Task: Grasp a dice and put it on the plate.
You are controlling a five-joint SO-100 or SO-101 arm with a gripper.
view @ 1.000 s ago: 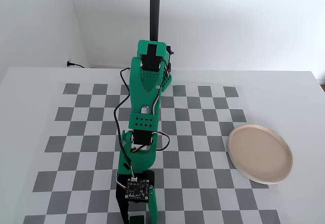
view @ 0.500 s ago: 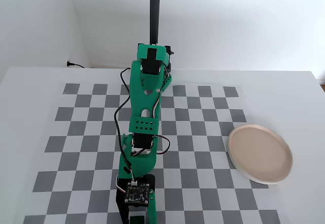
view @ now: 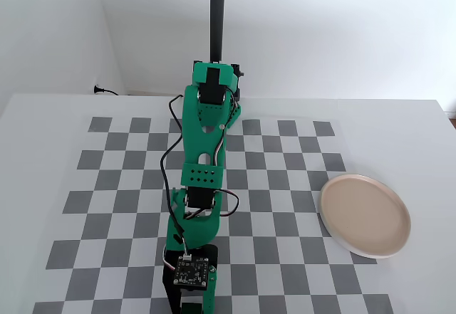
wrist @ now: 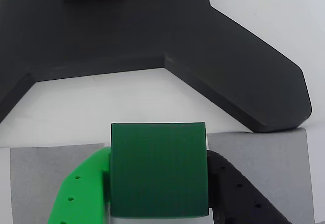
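No writing or brand marks can be read anywhere. In the wrist view the dice (wrist: 158,169), a matte dark green cube with crisp edges, sits clamped between the fingers, one bright green plastic finger (wrist: 81,193) with small holes on its left, one black on its right. Beneath lies the grey-and-white checkered tabletop (view: 285,179). The smooth, round beige plate (view: 365,215) rests well apart, at the board's right edge in the fixed view.

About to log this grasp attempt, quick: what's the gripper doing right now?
Gripper: its fingers sit against both sides of the dice, which looks gripped; the plate is still empty.
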